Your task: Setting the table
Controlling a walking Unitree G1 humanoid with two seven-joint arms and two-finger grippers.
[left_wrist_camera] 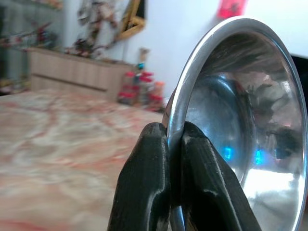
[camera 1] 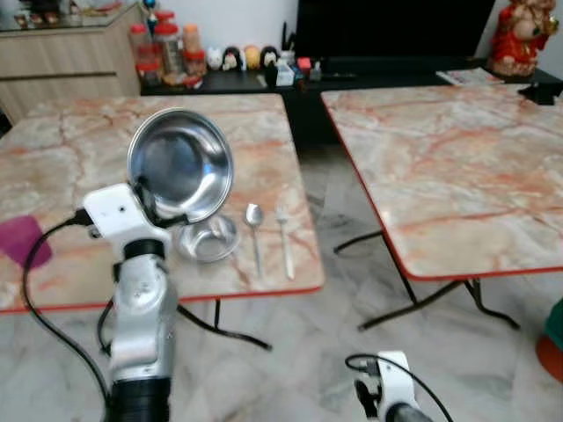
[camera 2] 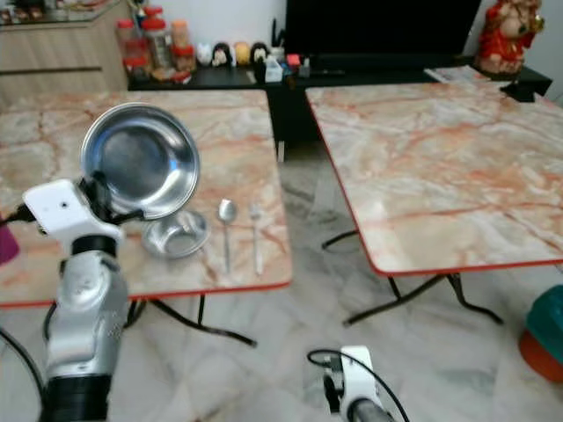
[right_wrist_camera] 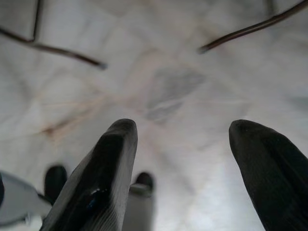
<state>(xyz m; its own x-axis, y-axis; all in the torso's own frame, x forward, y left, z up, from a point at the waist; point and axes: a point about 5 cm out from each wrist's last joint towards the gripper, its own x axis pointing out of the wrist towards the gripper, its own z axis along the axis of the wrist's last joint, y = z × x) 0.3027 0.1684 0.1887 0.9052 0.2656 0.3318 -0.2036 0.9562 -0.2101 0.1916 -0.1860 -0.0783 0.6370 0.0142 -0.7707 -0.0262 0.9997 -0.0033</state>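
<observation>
Left pincer (left_wrist_camera: 168, 159) pinches upright steel bowl (camera 1: 180, 163) rim above table (camera 1: 255, 132).

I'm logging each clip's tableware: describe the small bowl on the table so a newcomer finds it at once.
Start at the left marble-patterned table and go to its near edge. The small steel bowl sits there upright, just left of the spoon and fork. Unlike the larger steel bowl that the left hand holds tilted by its rim above it, this one is smaller and rests on the table.
</observation>
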